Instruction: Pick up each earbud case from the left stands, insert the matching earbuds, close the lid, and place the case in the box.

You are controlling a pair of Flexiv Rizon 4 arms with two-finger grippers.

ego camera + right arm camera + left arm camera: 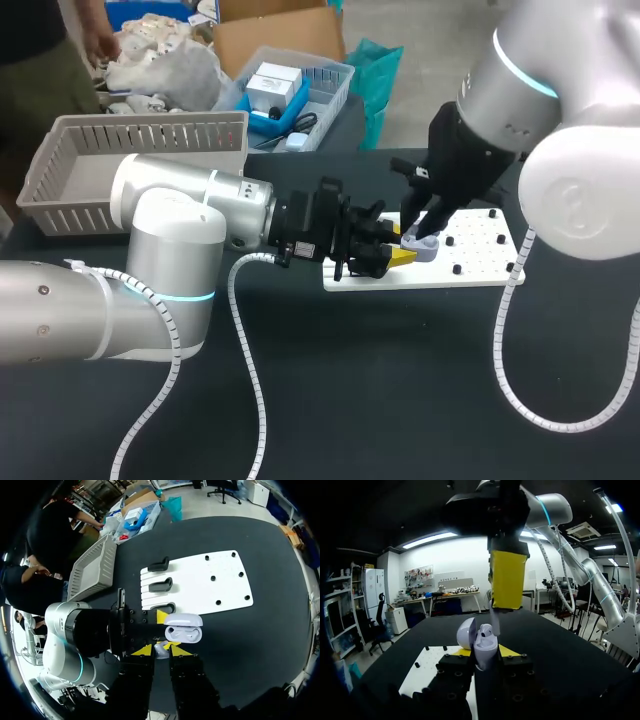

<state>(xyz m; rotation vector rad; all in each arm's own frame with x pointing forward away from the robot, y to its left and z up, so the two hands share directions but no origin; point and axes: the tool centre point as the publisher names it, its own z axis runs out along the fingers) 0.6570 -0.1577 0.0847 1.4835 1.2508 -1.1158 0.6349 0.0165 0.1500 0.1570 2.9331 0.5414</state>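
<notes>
Earbud case: one, open, lid hinged back. It is pinched from two sides by the yellow tips of the left gripper and held over the stand end of the white board. What sits in the case's wells cannot be told.

Right gripper comes in from above the case, jaws nearly together and clamping one small white earbud. The earbud's stem hangs right at the open case's mouth; whether it touches cannot be told.

Grey basket: one, slatted walls, at the table's far left corner, well apart from both grippers. The right wrist view shows only its bare floor inside.

Board lies flat on the dark table. Stands: three, black, in a row along one end of the board, the nearest one partly hidden behind the left gripper and case. Pegs: six, small and black, in two columns of three on the rest of the board.

Counts:
- case: one
- earbud seen: one
- basket: one
- board: one
</notes>
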